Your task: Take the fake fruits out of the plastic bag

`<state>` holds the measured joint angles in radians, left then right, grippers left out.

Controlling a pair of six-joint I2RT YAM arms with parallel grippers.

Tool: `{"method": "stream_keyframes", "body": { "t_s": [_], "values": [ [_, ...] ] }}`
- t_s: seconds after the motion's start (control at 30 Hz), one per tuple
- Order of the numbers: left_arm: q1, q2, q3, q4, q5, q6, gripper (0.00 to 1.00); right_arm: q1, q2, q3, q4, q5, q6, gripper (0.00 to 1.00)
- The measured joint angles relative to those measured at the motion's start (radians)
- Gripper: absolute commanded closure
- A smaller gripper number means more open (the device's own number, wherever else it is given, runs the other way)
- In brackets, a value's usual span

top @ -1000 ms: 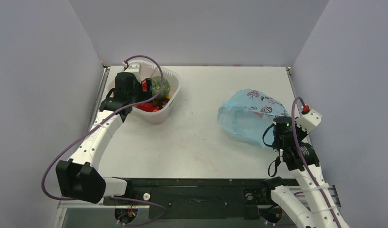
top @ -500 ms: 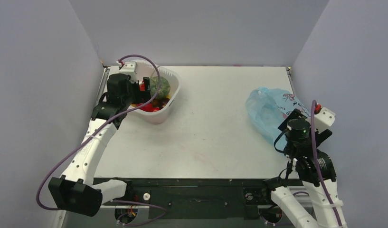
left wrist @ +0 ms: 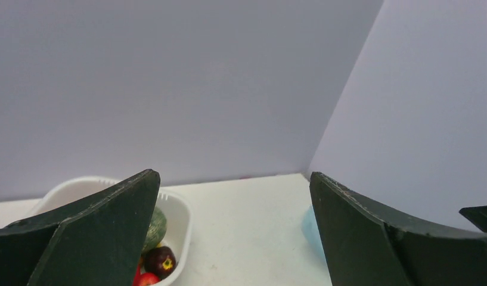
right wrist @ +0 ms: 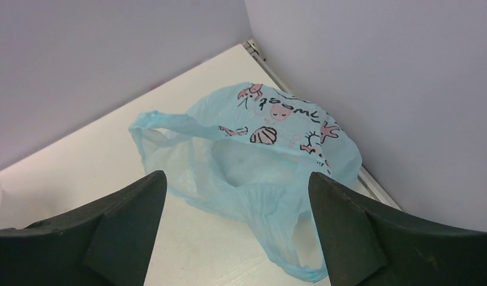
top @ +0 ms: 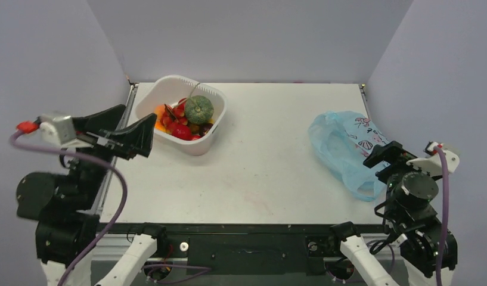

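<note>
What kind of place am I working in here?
Probably a robot lab test cell: a white tabletop boxed in by plain lavender walls, holding a white plastic tub of plastic toy fruits and a light-blue film bag.

Can't see most of tub (left wrist: pixel 178 215) in left wrist view, blocked by left end effector finger (left wrist: pixel 80 232); only a sliver of bag (left wrist: pixel 308 229). Can't sort fruits (top: pixel 182 128) under gourd (top: pixel 199 109).

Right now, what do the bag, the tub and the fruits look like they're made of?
Bag: thin plastic film, translucent light blue, crinkled and slumped, with pink cartoon prints.
Tub: probably rigid white plastic, since its smooth wall holds its shape.
Fruits: likely hard plastic, with glossy highlights on the green and red pieces.
</note>
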<state>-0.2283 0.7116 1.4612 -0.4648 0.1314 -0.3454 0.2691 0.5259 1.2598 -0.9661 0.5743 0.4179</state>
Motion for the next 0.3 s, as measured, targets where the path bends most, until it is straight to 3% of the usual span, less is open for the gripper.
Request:
{"method": "stream_keyframes", "body": {
  "t_s": [0.13,0.3],
  "values": [
    [0.0,-0.101,0.043,-0.006,0.006,-0.041,0.03,0.0,-0.079,0.018,0.019,0.001,-0.004,0.15],
    [0.0,-0.105,0.077,-0.03,0.016,-0.076,0.03,0.0,-0.202,0.006,0.085,0.005,0.0,0.15]
  ]
}}
